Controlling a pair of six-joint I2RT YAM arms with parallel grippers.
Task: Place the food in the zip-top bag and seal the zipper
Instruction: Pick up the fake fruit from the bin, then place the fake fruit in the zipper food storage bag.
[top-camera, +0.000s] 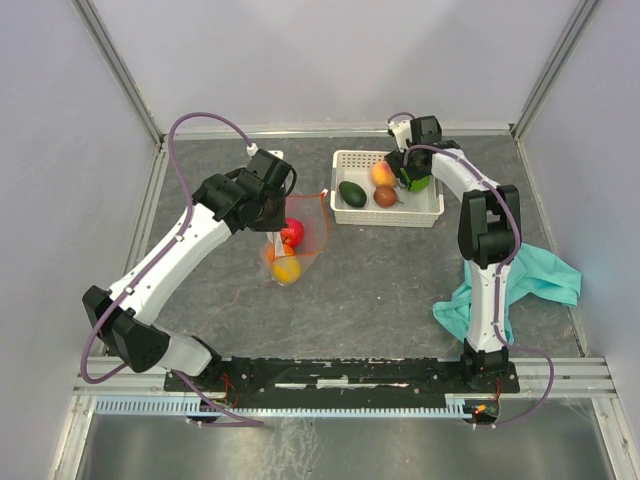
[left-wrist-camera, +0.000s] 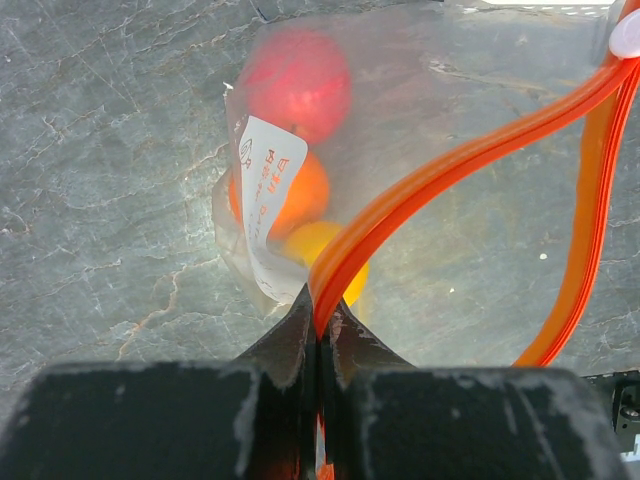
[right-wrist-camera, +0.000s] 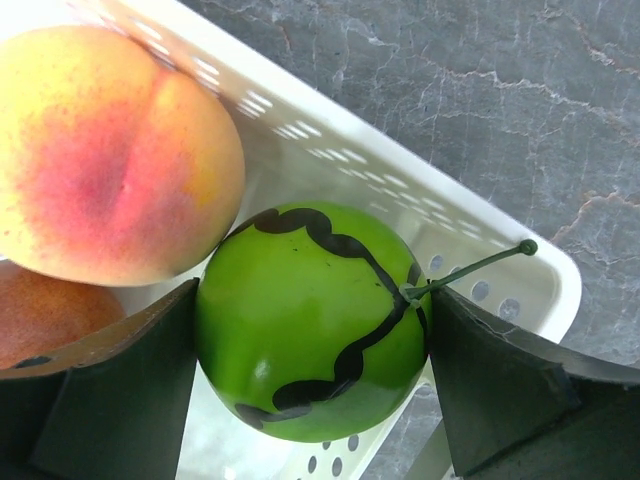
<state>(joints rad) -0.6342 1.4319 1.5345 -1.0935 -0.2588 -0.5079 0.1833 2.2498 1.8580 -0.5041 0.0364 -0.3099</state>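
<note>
Top view: loading is judged part done; the zip-top bag (top-camera: 303, 238), mid-frame and held by the left end effector (top-camera: 272, 205), contains some food (top-camera: 291, 232), with open counter (top-camera: 380, 290) between it and the basket (top-camera: 388, 218) at upper right. Left wrist view: that end effector is pinched tight on the zipper (left-wrist-camera: 450, 165) at its corner, mouth gaping rightward. Right wrist view: the right end effector (right-wrist-camera: 315, 340) clasps the melon (right-wrist-camera: 310, 300) at the basket's corner beside the peach (right-wrist-camera: 110, 150); the next move calls for a lift clear of the rim, then a carry to the bag mouth.

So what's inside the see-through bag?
Inside the bag sit a red apple, an orange and a yellow fruit. A white label covers part of the orange; anything behind them is hidden.
</note>
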